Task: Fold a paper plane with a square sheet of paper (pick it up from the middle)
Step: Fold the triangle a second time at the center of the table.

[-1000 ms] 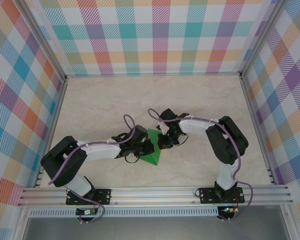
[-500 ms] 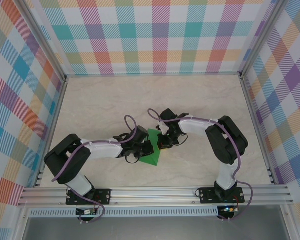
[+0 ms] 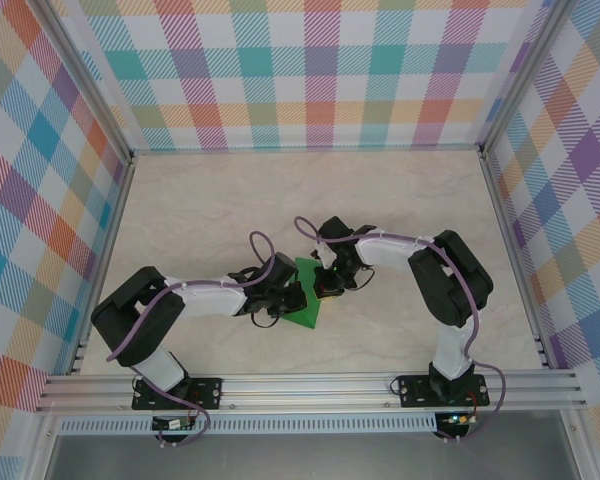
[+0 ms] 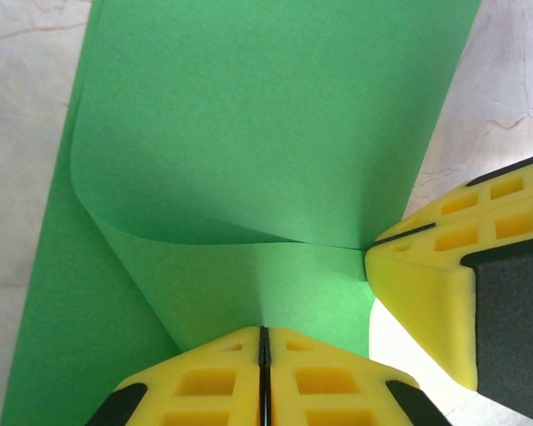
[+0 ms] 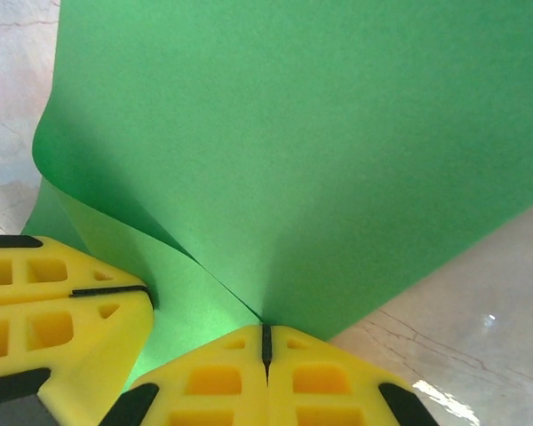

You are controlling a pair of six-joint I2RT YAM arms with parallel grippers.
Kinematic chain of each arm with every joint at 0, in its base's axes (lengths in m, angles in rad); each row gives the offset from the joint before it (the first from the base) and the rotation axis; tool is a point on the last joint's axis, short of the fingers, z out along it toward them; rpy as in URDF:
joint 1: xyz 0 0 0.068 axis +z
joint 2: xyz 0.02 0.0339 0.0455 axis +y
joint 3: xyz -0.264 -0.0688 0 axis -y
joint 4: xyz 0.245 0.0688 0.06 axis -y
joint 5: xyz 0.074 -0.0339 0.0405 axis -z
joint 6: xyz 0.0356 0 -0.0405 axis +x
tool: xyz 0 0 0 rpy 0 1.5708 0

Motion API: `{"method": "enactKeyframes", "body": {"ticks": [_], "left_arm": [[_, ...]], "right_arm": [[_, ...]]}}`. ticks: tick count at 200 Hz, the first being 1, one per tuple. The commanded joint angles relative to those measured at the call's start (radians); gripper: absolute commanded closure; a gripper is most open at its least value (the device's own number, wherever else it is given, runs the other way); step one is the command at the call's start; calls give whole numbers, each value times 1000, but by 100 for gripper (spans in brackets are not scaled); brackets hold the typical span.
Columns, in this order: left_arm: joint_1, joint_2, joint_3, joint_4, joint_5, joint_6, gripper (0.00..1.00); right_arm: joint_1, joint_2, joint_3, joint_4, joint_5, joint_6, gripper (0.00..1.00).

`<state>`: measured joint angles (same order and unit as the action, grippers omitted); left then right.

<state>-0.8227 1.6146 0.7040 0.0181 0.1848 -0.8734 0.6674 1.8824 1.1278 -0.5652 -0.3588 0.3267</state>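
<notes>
The square sheet of paper (image 3: pixel 306 305) is bright green and lies half folded in the middle of the table, between my two grippers. In the left wrist view the sheet of paper (image 4: pixel 266 133) curls up in a soft fold, and my left gripper (image 4: pixel 264 330) is shut on its near edge. The right gripper's yellow fingers (image 4: pixel 426 284) touch the paper at the right. In the right wrist view my right gripper (image 5: pixel 266 328) is shut on the paper (image 5: pixel 311 142) where two layers meet. From above, the left gripper (image 3: pixel 288 296) and the right gripper (image 3: pixel 325 287) stand close together.
The beige marble-patterned table (image 3: pixel 210 210) is walled by checked panels on three sides. An aluminium rail (image 3: pixel 310 388) runs along the near edge by the arm bases. Bare table surface lies behind and to both sides of the paper.
The left arm's elbow has shifted slightly to the right. Both grippers stay shut on the paper at nearly the same spot.
</notes>
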Motion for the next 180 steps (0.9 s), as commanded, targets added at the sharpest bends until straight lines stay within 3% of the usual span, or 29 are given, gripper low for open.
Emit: {"method": "enactKeyframes", "body": {"ticks": [1,180], "left_arm": [[-14,16,14,-30,-11,12,91],[-14,-51,13,-18,-15,57,91]], "right_arm": [[-3,-2,10,-27,11,-20,96],[-4,-50,-9,-40,8,-17,96]]}}
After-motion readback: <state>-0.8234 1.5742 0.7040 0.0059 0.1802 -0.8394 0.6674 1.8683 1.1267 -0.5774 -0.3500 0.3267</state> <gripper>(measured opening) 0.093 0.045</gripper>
